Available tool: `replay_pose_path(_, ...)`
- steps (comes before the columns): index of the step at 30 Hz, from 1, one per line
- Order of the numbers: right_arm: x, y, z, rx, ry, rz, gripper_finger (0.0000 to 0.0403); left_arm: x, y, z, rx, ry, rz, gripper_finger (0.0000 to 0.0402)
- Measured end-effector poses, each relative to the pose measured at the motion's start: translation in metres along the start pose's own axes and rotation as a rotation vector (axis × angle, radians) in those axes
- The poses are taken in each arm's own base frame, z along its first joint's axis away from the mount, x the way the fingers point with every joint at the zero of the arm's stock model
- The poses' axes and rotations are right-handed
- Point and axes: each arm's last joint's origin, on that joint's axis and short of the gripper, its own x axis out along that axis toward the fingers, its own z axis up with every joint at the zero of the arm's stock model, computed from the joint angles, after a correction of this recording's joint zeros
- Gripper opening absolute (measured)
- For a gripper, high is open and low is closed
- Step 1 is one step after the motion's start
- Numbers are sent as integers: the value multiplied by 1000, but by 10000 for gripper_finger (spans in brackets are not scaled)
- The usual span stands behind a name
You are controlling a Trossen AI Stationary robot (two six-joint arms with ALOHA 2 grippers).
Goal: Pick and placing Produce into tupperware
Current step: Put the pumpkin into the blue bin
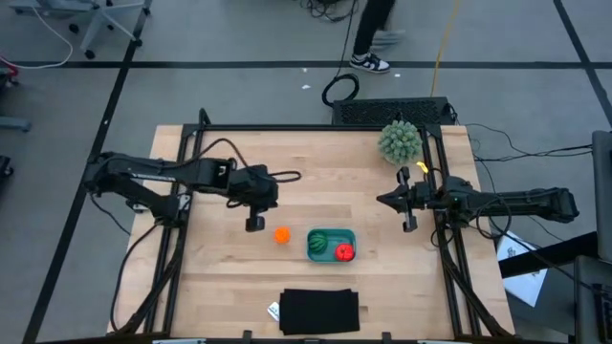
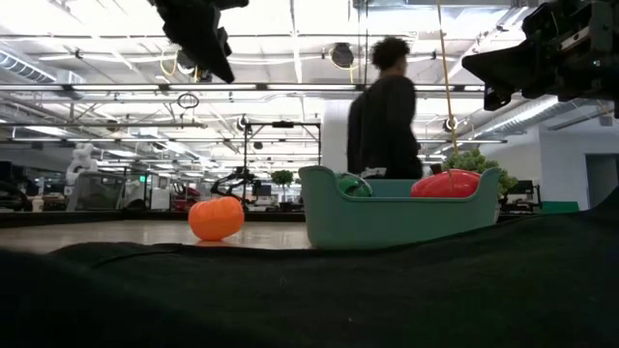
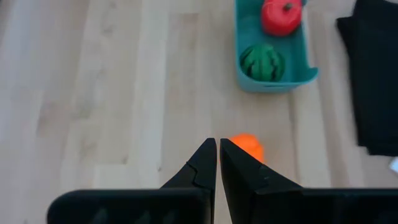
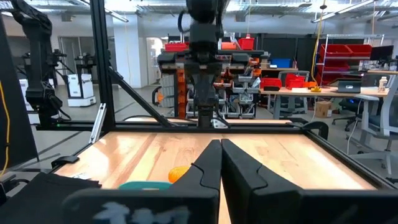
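Left gripper point(image 1: 254, 224), fingers closed on nothing, hangs above the table point(image 1: 229, 277) just beside the orange ball point(image 1: 281, 234). Watermelon point(image 1: 317, 245) and tomato point(image 1: 344, 252) lie in the teal tupperware point(image 1: 332, 232), nearer the front edge. Right gripper point(image 1: 409, 225), also closed and empty, waits near the right edge.

Colour rundown: the tupperware point(image 1: 331, 245) is teal-blue, and inside it sit a dark-green watermelon point(image 1: 317, 245) with darker stripes and a bright red tomato point(image 1: 344, 252) with a tiny green top. The loose ball point(image 1: 281, 234) on the pale, light-wood worktop point(image 1: 316, 182) is plain orange. Near the front edge there's a flat black rectangle point(image 1: 320, 311), and at the back right corner a pale-green spiky ball point(image 1: 400, 141).
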Motion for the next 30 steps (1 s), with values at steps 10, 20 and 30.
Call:
replay_pose_path(10, 0, 0, -1, 2, 14, 0, 0, 18, -3, 13, -19, 107, -82, 27)
replay_pose_path(20, 0, 0, -2, 8, 24, 0, 0, 29, -4, 11, -46, 156, -123, 138)
replay_pose_path(30, 0, 0, -4, 14, 45, -1, 0, 31, -4, 11, -54, 160, -128, 289)
